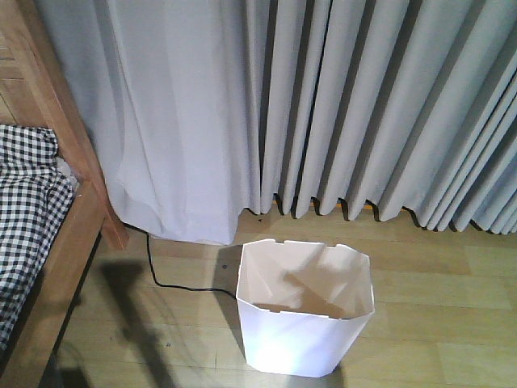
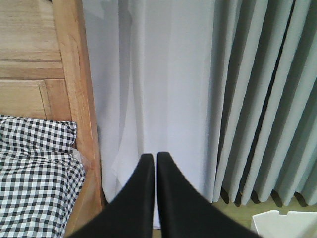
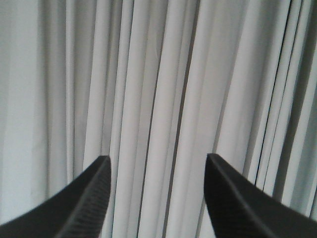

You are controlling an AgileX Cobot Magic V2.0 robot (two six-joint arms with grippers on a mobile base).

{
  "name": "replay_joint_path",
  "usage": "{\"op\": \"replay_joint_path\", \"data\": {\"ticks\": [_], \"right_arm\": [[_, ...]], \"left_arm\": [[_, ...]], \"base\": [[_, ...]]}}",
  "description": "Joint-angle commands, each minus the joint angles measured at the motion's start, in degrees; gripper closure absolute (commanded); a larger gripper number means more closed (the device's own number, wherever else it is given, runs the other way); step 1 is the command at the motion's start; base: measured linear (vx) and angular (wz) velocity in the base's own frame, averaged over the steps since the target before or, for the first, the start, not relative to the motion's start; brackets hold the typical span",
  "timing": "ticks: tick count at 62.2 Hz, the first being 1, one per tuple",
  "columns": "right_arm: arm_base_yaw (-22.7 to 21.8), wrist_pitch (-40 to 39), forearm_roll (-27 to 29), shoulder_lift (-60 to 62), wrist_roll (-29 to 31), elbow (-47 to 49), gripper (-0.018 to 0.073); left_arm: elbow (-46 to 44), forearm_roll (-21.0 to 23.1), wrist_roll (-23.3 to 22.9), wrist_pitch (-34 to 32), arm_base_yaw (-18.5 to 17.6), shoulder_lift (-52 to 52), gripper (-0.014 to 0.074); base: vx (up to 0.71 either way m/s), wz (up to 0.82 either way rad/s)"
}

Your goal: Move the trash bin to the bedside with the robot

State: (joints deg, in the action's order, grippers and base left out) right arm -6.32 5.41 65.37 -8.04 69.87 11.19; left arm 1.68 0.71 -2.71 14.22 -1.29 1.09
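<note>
The floor [image 1: 420,291] is pale wood-look planking, and long grey-white curtains [image 1: 363,105] hang in folds down to it across the whole back of the room. At the left stands the bed [image 1: 77,190], a light wooden frame carrying black-and-white checked bedding [image 1: 24,210]. A black cord [image 1: 174,284] runs out from under the curtain hem and across the planks toward the bin.

The left hand [image 2: 152,161] has its two black fingers closed together, tips all but touching, with nothing between them; it hangs in the air before the curtain, just right of the bed frame's post, touching nothing. The right hand [image 3: 157,163] has its fingers spread wide apart and empty, with only curtain folds behind them.

The trash bin [image 1: 304,319] stands upright on the floor in front of the curtains, to the right of the bed with bare floor between them. Its open mouth faces up, its faceted rim is wider than its base, and its long axis is vertical. Its rim also shows at the bottom right corner of the left wrist view.
</note>
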Motion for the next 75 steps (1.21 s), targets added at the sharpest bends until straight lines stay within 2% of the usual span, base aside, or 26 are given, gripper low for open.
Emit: {"op": "replay_joint_path", "data": {"ticks": [1,8,14,16,47,61,64,67,70,75], "right_arm": [[-0.3,-1.7,0.7,1.0,0.8,-0.3,0.0223],[-0.3,-1.5,0.7,1.2,0.8,-0.6,0.0377],[-0.3,-2.0,0.7,1.2,0.8,-0.6,0.0547],[-0.3,-2.1,0.7,1.2,0.8,-0.6,0.0576],[-0.3,-1.8,0.9,1.2,0.8,-0.6,0.0570],[-0.3,-5.1,1.3,1.2,1.1,-0.6,0.0570],[-0.3,-4.2,-2.7,1.2,-1.3,-0.6,0.0570],[-0.3,-2.6,-11.0,1.2,-6.4,-0.6,0.0570],[-0.3,-1.2,-20.2,1.2,-16.2,-0.6,0.0570],[-0.3,-0.9,-37.7,1.2,-37.3,-0.6,0.0570]], "left_arm": [[1.7,0.2,-0.5,-4.2,-0.3,0.6,0.0602],[1.7,0.2,-0.5,-4.2,-0.3,0.6,0.0602],[1.7,0.2,-0.5,-4.2,-0.3,0.6,0.0602],[1.7,0.2,-0.5,-4.2,-0.3,0.6,0.0602],[1.7,0.2,-0.5,-4.2,-0.3,0.6,0.0602],[1.7,0.2,-0.5,-4.2,-0.3,0.6,0.0602],[1.7,0.2,-0.5,-4.2,-0.3,0.6,0.0602],[1.7,0.2,-0.5,-4.2,-0.3,0.6,0.0602],[1.7,0.2,-0.5,-4.2,-0.3,0.6,0.0602],[1.7,0.2,-0.5,-4.2,-0.3,0.6,0.0602]], "base": [[0.00,0.00],[0.00,0.00],[0.00,0.00],[0.00,0.00],[0.00,0.00],[0.00,0.00],[0.00,0.00],[0.00,0.00],[0.00,0.00],[0.00,0.00]]}}
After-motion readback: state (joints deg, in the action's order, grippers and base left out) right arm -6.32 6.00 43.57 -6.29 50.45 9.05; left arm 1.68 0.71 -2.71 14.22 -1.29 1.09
